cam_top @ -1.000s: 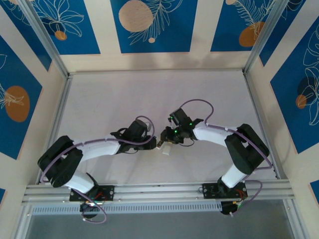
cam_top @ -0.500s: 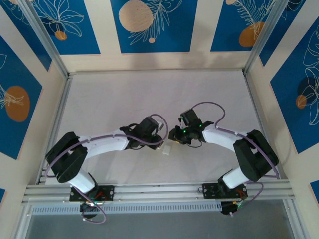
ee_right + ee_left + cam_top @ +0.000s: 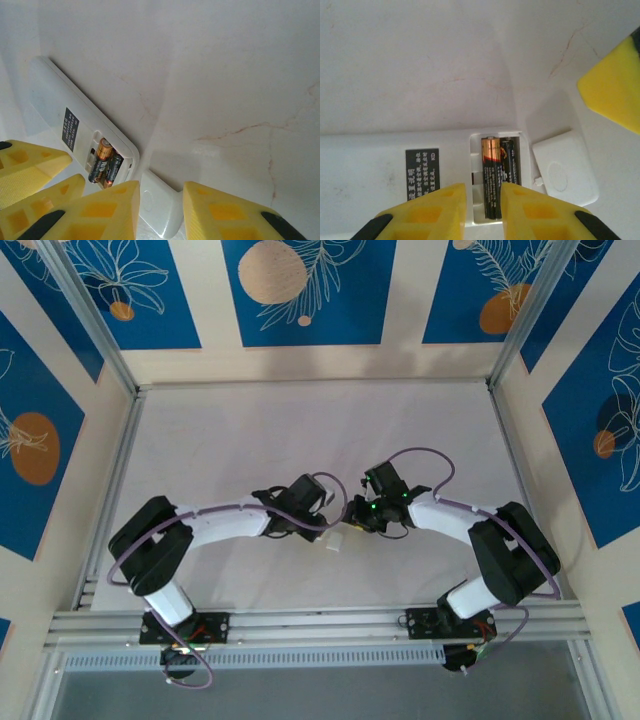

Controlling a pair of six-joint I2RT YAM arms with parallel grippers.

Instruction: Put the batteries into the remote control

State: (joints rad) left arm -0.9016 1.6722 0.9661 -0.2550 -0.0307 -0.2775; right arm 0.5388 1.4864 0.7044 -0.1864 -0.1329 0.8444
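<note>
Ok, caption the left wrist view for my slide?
One battery seated and one sitting proud in the remote, loose cover beside it, left claw close over them.

Dark label [image 3: 422, 166] on the back of the remote control [image 3: 380, 175]: rows of white print, too small and blurred to read. The batteries [image 3: 499, 175] in the open compartment carry pale lettering along their dark bodies, and that won't resolve either. No brand or number is legible.

White matte bench [image 3: 300, 430] with faint reddish marks, cream walls [image 3: 205, 300] behind and beside it bearing blue panels [image 3: 350, 310] with white leaf outlines, aluminium rail [image 3: 320, 620] along its near edge.
</note>
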